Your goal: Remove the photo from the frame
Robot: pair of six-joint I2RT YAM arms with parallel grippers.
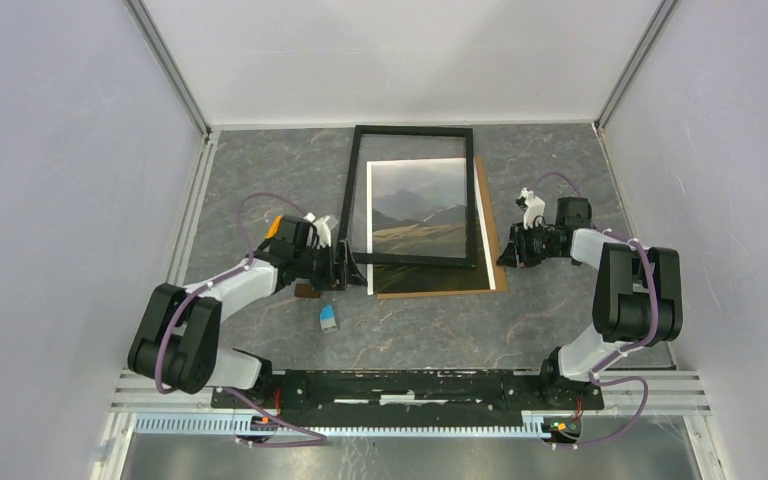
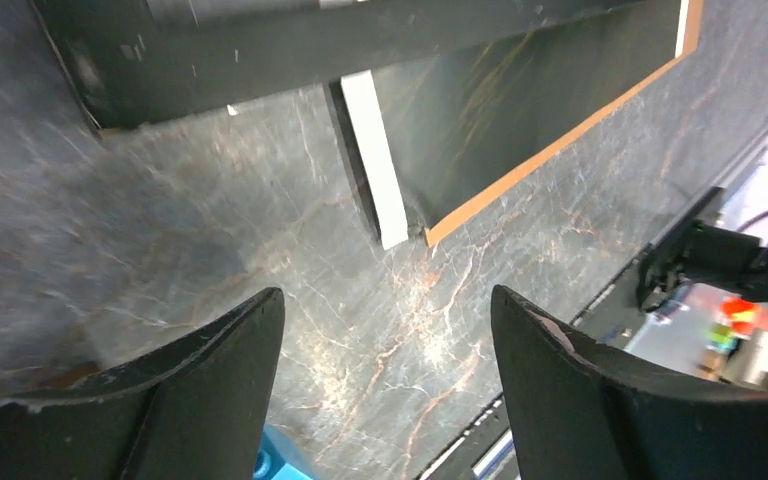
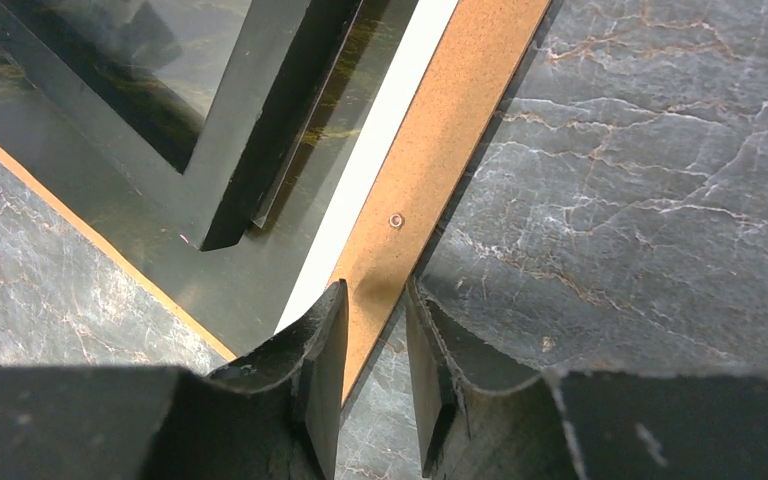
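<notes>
The black frame (image 1: 357, 190) lies flat on the table, shifted up and left of the photo (image 1: 420, 205), which rests on the brown backing board (image 1: 493, 255). My left gripper (image 1: 341, 266) is open and empty just off the frame's near left corner. Its wrist view shows the frame's border (image 2: 360, 40), the photo's white edge (image 2: 375, 150) and the board's edge (image 2: 560, 140). My right gripper (image 1: 508, 252) is at the board's near right edge. Its fingers (image 3: 325, 340) stand a narrow gap apart with the board's edge (image 3: 440, 140) running between them, not pinched. The frame's corner (image 3: 250, 150) also shows there.
A small brown block (image 1: 307, 290) lies under the left wrist. A blue and white piece (image 1: 328, 318) lies nearer the bases and also shows in the left wrist view (image 2: 270, 462). Walls close in on three sides. The black base rail (image 1: 410, 385) runs along the near edge.
</notes>
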